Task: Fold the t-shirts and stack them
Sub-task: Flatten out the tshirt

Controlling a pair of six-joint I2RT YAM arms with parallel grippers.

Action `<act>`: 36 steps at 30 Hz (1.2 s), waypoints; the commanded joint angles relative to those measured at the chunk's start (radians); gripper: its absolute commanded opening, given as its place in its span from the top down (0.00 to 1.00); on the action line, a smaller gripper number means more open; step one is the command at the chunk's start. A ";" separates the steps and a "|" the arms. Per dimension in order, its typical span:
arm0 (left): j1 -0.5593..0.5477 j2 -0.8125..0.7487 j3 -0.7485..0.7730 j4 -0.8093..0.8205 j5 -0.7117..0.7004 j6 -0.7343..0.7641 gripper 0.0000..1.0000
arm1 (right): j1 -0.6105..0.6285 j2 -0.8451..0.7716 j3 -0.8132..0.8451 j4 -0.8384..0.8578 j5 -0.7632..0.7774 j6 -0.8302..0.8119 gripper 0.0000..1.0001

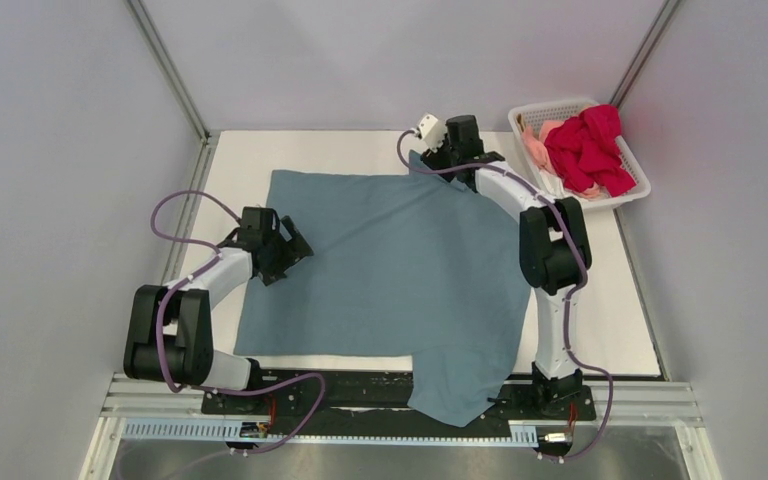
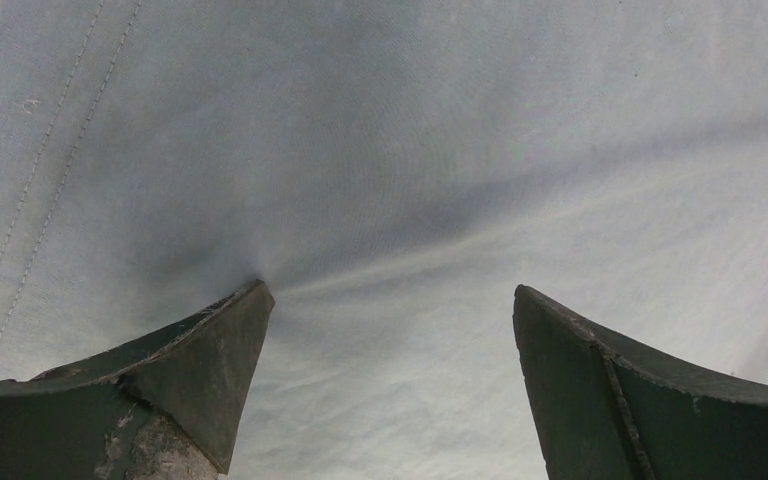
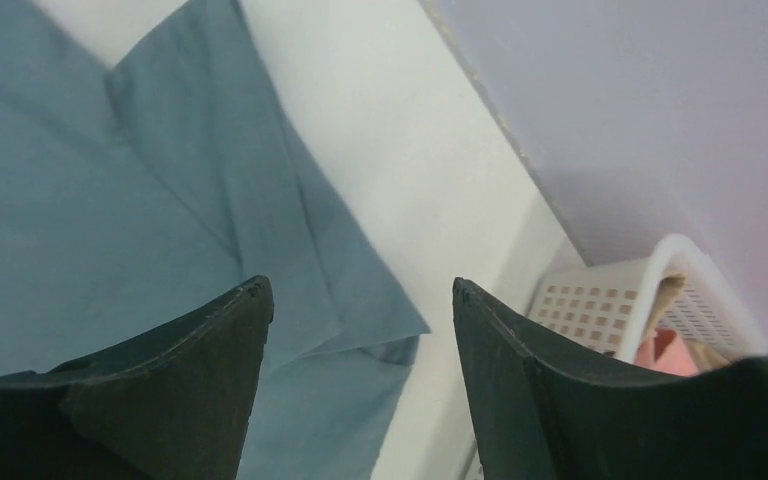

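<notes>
Left gripper (image 1: pixel 293 250) (image 2: pixel 390 300): jaws spread wide, holding nothing. It sits on the left edge of the blue-grey t-shirt (image 1: pixel 390 270) (image 2: pixel 410 150) (image 3: pixel 80 200). In the left wrist view one fingertip (image 2: pixel 250 300) presses into the cloth, and a faint crease runs away from it; a stitched hem shows at the left.

Right gripper (image 1: pixel 438 158) (image 3: pixel 360 290): jaws likewise apart and empty, poised at the far right corner of the blue-grey t-shirt, over a folded sleeve. It is not touching the cloth.

The blue-grey t-shirt lies spread nearly flat across the middle of the white table (image 1: pixel 350 150) (image 3: pixel 410 150). Its near right portion hangs over the near edge, between the two arm bases.

Beyond the shirt's far right corner, well apart from it, stands a white lattice basket (image 1: pixel 628 195) (image 3: pixel 600 300) in the corner of the table. It contains a crumpled red t-shirt (image 1: pixel 585 145) and, on the side nearer the blue-grey shirt, a pink t-shirt (image 1: pixel 538 145).

Plain pale grey walls (image 1: pixel 60 150) (image 3: pixel 640 100) enclose the table on three sides, joined by slim metal posts (image 1: pixel 165 65). A slotted metal rail (image 1: pixel 160 400) carrying the arm bases runs below the shirt's hanging part.
</notes>
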 commanded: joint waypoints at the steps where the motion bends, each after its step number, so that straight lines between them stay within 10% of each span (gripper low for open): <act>1: 0.005 -0.031 -0.013 -0.047 -0.044 0.016 0.00 | -0.012 -0.020 -0.064 -0.100 -0.113 0.044 0.32; 12: 0.005 -0.036 -0.007 -0.064 -0.053 0.023 0.00 | -0.030 0.132 0.027 -0.099 -0.050 0.066 0.45; 23: 0.005 -0.033 0.003 -0.084 -0.096 0.024 0.00 | -0.045 0.180 0.105 -0.089 0.003 0.092 0.90; 32: 0.005 -0.015 0.013 -0.090 -0.089 0.027 0.00 | -0.063 0.301 0.321 0.047 0.177 0.108 0.88; 36: 0.004 -0.009 0.023 -0.088 -0.080 0.038 0.00 | -0.077 0.407 0.435 0.154 0.219 0.100 0.66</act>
